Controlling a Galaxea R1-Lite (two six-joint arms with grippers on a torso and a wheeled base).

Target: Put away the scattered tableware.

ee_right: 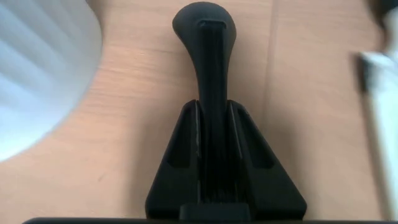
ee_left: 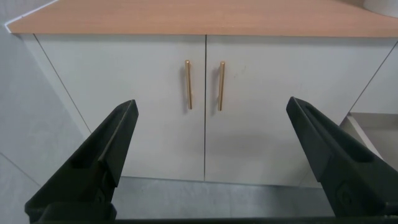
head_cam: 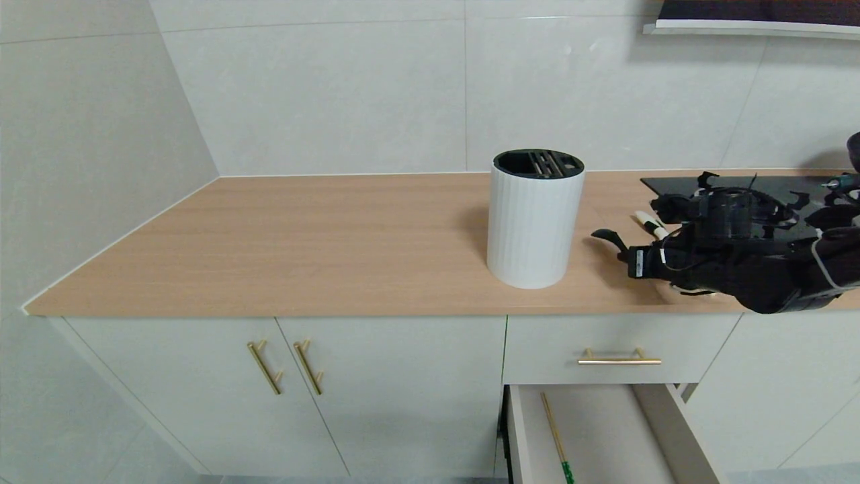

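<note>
A white ribbed utensil holder with a black slotted top stands on the wooden counter. Just right of it, low over the counter, my right gripper is shut on a black utensil, whose rounded end points toward the holder. In the right wrist view the black utensil sticks out between the shut fingers, with the holder beside it. A white utensil lies on the counter behind the gripper. My left gripper is open in front of the cabinet doors, below counter height.
A black cooktop lies at the counter's right end. Below it a drawer stands pulled out with a green-tipped chopstick inside. Cabinet doors with gold handles are under the counter's left part. Tiled walls close the back and left.
</note>
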